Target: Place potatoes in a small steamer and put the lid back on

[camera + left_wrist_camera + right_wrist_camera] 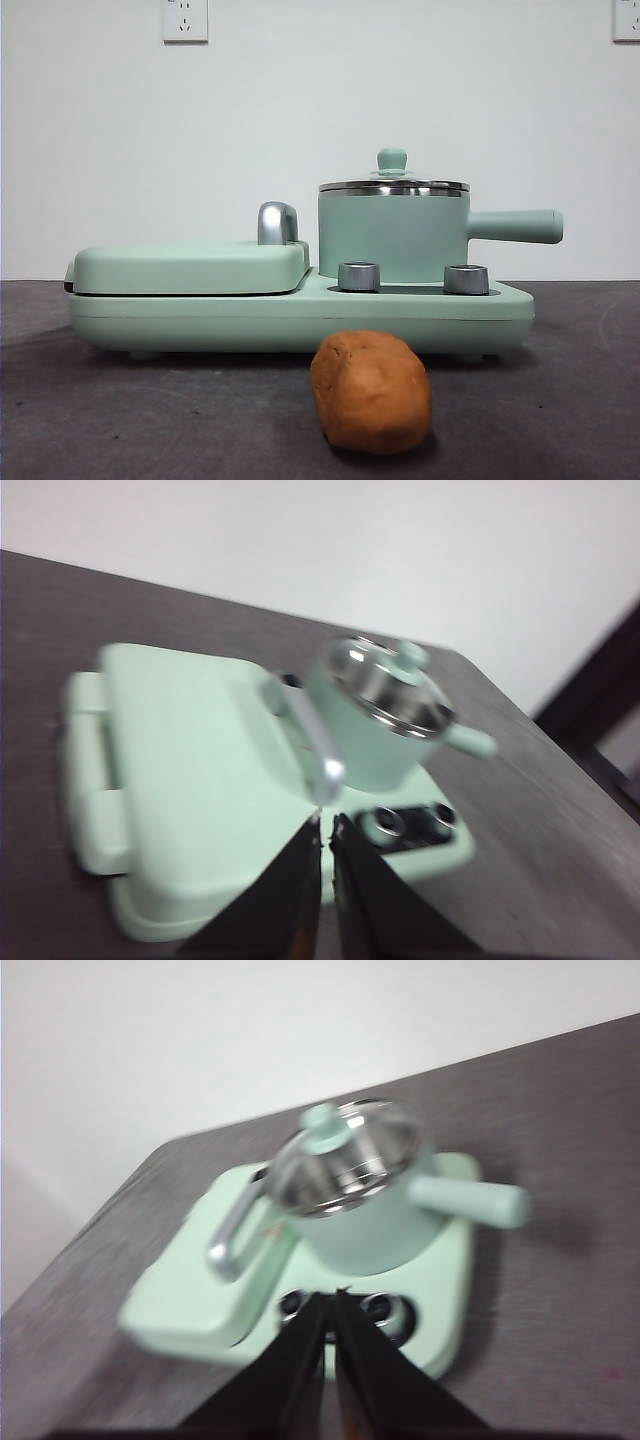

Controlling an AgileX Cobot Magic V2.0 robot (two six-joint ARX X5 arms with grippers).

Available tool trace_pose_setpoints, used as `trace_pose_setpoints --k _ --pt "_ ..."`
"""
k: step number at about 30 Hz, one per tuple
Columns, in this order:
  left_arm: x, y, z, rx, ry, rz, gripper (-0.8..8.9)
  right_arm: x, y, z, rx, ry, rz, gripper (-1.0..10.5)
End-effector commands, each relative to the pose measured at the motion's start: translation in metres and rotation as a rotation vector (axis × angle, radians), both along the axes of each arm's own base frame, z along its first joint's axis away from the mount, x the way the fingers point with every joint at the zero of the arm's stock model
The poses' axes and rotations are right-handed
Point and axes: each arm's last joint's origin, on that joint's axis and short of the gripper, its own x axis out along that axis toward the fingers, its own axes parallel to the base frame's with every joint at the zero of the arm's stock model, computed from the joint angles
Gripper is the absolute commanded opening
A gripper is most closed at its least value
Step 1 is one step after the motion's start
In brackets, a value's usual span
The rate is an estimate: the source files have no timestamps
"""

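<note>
Front view: dark grey table [120,420] meets a white wall [320,100] with sockets [185,20].

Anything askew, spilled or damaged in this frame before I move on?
Nothing stands out. The lid sits level on the small steamer, the griddle cover is closed, and the potato lies whole on the table in front. No spills.

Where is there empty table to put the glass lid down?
The dark table shows bare room left of the orange-brown lumpy potato, and right of it, in front of the mint-green cooker base. It is crowded at the middle: the potato lies just before the base. The glass steel-rimmed lid sits on the small mint-green steamer pot.
</note>
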Motion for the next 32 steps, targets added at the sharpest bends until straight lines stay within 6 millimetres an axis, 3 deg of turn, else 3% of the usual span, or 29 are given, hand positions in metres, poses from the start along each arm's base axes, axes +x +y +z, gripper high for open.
trace_pose_setpoints --k 1,7,12,14,17,21,32 --pt "0.006 -0.003 0.018 0.028 -0.005 -0.085 0.20 -0.002 0.002 0.019 -0.064 -0.022 0.105 0.1" --pt "0.018 -0.008 0.040 -0.004 0.033 -0.229 0.25 -0.004 0.004 0.038 -0.142 -0.005 0.201 0.2" --pt "0.025 -0.010 0.046 0.025 0.017 -0.257 0.33 -0.005 0.004 0.045 -0.147 -0.032 0.199 0.3" --pt "0.028 -0.011 0.045 0.032 0.019 -0.264 0.88 -0.005 0.004 0.045 -0.147 -0.033 0.199 1.2" --pt "0.032 -0.013 0.043 0.038 0.035 -0.276 2.49 -0.005 0.004 0.045 -0.138 -0.026 0.197 2.9" --pt "0.037 -0.017 0.041 0.039 0.052 -0.295 4.40 -0.005 0.004 0.045 -0.137 -0.026 0.197 4.1" --pt "0.056 -0.033 0.039 0.033 0.061 -0.371 4.69 -0.005 0.004 0.045 -0.138 -0.025 0.197 4.7"
